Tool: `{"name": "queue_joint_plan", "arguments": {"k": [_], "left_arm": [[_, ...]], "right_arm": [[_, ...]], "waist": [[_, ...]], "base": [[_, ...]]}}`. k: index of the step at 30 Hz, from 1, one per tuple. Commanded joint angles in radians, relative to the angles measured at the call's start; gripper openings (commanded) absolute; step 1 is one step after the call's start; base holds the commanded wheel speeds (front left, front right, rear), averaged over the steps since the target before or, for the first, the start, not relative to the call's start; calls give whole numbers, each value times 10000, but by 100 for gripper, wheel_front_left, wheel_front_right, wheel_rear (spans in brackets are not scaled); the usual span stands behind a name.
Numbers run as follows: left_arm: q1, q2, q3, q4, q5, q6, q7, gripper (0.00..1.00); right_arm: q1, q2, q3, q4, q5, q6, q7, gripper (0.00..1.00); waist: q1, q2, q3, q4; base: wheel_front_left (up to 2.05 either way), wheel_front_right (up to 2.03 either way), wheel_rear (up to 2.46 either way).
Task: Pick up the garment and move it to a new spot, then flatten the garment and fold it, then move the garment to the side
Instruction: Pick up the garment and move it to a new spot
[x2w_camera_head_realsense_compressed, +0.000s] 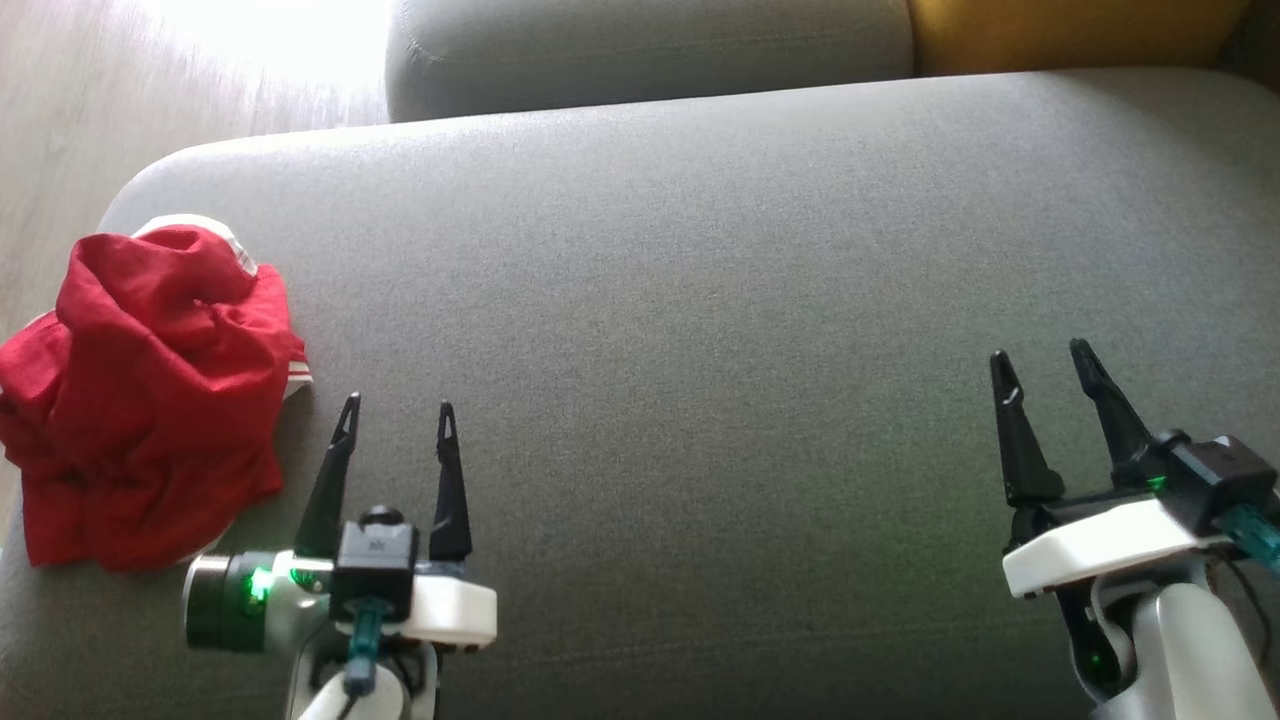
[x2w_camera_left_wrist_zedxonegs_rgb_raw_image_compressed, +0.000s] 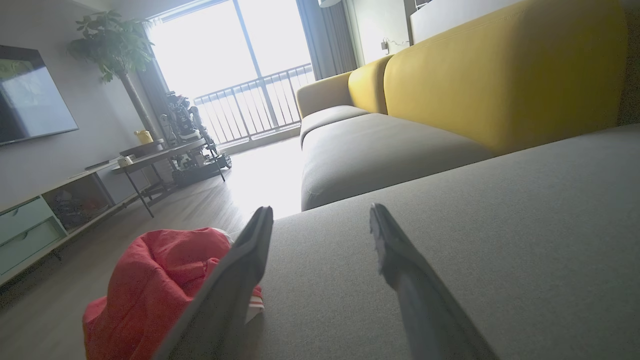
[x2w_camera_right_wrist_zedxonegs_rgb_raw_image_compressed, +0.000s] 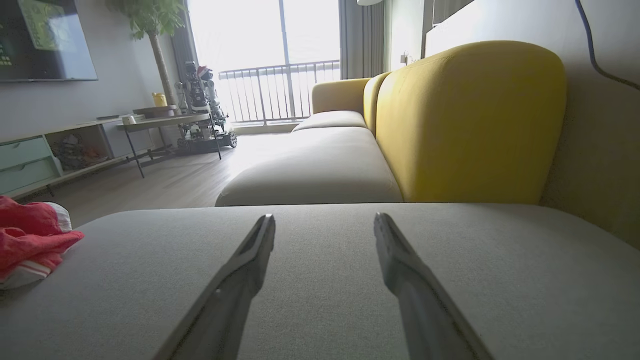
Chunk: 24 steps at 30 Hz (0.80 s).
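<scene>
A crumpled red garment (x2w_camera_head_realsense_compressed: 150, 400) with a white trim lies bunched at the left edge of the grey sofa seat (x2w_camera_head_realsense_compressed: 700, 300). My left gripper (x2w_camera_head_realsense_compressed: 397, 408) stands open just to the right of it, apart from the cloth, with nothing between its fingers. In the left wrist view the garment (x2w_camera_left_wrist_zedxonegs_rgb_raw_image_compressed: 150, 290) sits low on the left, partly behind my left finger (x2w_camera_left_wrist_zedxonegs_rgb_raw_image_compressed: 240, 270). My right gripper (x2w_camera_head_realsense_compressed: 1040, 360) is open over the seat's right side, far from the garment. The right wrist view catches the garment (x2w_camera_right_wrist_zedxonegs_rgb_raw_image_compressed: 30, 240) at its left edge.
Another grey seat cushion (x2w_camera_head_realsense_compressed: 650, 50) adjoins the far edge, with a yellow backrest (x2w_camera_head_realsense_compressed: 1080, 35) to the right. Wooden floor (x2w_camera_head_realsense_compressed: 60, 130) lies off the left edge. In the wrist views a side table (x2w_camera_right_wrist_zedxonegs_rgb_raw_image_compressed: 165, 122), TV cabinet (x2w_camera_left_wrist_zedxonegs_rgb_raw_image_compressed: 40, 220) and balcony window (x2w_camera_left_wrist_zedxonegs_rgb_raw_image_compressed: 240, 75) stand across the room.
</scene>
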<state>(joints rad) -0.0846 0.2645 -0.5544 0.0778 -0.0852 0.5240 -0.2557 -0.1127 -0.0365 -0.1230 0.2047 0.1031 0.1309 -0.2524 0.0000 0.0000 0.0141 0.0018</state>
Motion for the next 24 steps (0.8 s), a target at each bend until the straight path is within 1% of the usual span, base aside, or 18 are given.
{"name": "queue_joint_plan", "arguments": {"k": [1, 3, 6, 11, 20, 24], "left_arm": [[-317, -27, 576, -341, -108, -85, -61, 100], [-200, -226, 823, -296, -386, -246, -61, 100], [-68, -467, 1138, -189, -649, -652, -61, 100], [13, -708, 1490, -43, -463, -1091, -61, 100], [106, -1030, 1956, 91, -97, -1579, -61, 100], [120, -1110, 2156, 97, 34, -1719, -61, 100]], "right_arm": [[-503, -137, 278, -255, 208, -2, -93, 100], [-507, -137, 327, -204, 409, -2, -93, 100], [-504, -137, 387, -171, 386, -2, -93, 100], [-491, -137, 406, -161, 355, -2, -93, 100], [-489, -137, 373, -157, 280, -2, -93, 100], [-435, -137, 374, -200, 236, -2, -93, 100]], "waist": [[0, 0, 7, 4], [0, 0, 11, 6], [0, 0, 19, 7], [0, 0, 20, 11], [0, 0, 15, 49], [0, 0, 22, 277]], "base": [[0, 0, 0], [0, 0, 0], [0, 0, 0], [0, 0, 0], [0, 0, 0], [0, 0, 0]]}}
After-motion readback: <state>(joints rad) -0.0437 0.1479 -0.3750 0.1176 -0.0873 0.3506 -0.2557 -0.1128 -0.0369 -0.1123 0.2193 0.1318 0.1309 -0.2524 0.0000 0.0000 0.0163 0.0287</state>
